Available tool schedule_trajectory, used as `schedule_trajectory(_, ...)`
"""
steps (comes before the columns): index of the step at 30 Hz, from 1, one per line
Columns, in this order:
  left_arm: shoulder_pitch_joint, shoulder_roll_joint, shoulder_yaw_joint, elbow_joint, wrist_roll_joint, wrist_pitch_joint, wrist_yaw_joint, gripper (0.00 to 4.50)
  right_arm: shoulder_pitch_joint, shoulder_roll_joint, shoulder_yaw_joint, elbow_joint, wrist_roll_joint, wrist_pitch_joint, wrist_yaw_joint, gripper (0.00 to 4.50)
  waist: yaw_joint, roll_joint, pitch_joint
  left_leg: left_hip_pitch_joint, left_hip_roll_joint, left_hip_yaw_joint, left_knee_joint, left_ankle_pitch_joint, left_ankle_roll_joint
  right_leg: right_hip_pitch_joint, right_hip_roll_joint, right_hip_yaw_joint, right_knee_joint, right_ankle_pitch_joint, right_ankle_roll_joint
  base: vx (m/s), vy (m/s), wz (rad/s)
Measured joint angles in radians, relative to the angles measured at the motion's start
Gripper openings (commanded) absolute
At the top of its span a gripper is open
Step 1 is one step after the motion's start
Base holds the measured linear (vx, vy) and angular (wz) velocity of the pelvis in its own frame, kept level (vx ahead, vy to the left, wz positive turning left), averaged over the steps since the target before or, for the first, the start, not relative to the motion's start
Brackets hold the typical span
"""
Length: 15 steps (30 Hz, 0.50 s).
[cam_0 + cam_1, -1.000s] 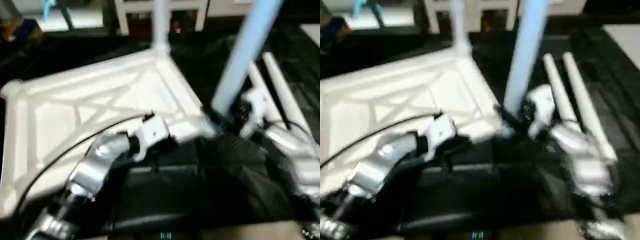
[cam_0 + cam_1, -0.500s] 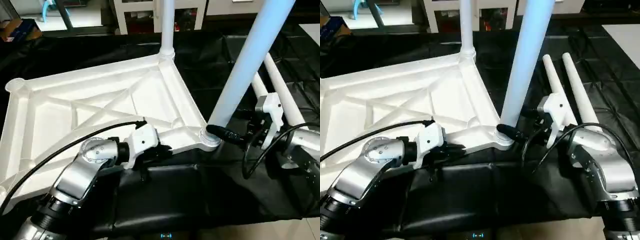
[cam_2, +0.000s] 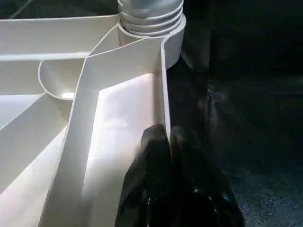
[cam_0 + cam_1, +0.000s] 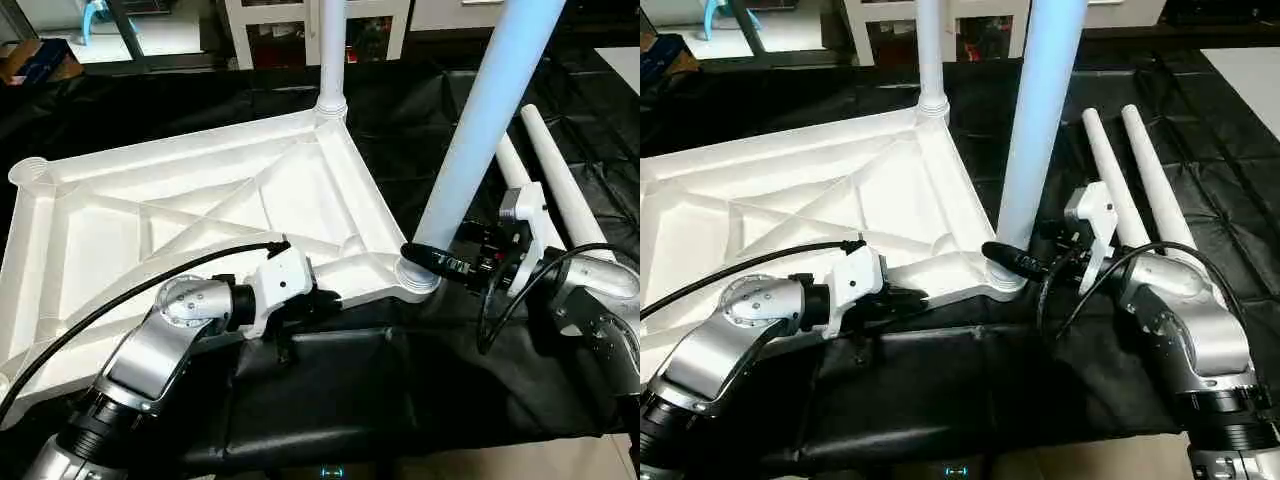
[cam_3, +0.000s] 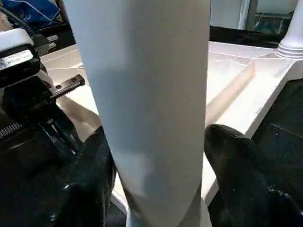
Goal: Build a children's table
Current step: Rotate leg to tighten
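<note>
Two legs (image 4: 470, 130) upright in tabletop (image 4: 200, 200) sockets; left fingers (image 3: 161, 156) clenched on rim, right fingers (image 5: 236, 156) straddling leg.

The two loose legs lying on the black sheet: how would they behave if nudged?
The loose legs are round, smooth tubes, so they would likely roll. Being tapered, they would probably curve, not run straight. They look hollow plastic, likely light and stiff.

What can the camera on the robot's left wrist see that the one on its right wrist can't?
Left wrist: the left gripper's fingertips shut on the thin side rim of the tabletop, with black sheet beside it.

Right wrist: the right gripper, its fingers on either side of the standing leg, plus a second standing leg at a far corner.

Both: the tabletop's ribbed underside and that near leg in its corner socket.
</note>
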Motion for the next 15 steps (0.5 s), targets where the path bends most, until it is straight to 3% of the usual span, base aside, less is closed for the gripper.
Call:
schedule_trajectory(9, -0.002, -0.002, -0.007, 0.001, 0.015, 0.010, 0.023, 0.00, 0.014, 0.035, 0.003, -0.017, -0.034, 0.001, -0.054, 2.09, 0.000, -0.001, -0.001, 0.002, 0.001, 0.000, 0.005, 0.000, 0.000, 0.001, 0.000, 0.000, 0.005, 0.001, -0.001, 0.000, 0.000, 0.00)
schedule_trajectory(15, -0.083, -0.137, -0.020, 0.074, 0.118, 0.124, 0.203, 0.00, -0.070, 0.266, -0.009, 0.083, -0.159, -0.013, -0.476, 1.98, -0.017, -0.008, -0.006, 0.006, 0.000, -0.002, 0.008, 0.001, -0.012, 0.004, -0.001, 0.001, 0.006, 0.000, 0.000, -0.040, 0.001, -0.02)
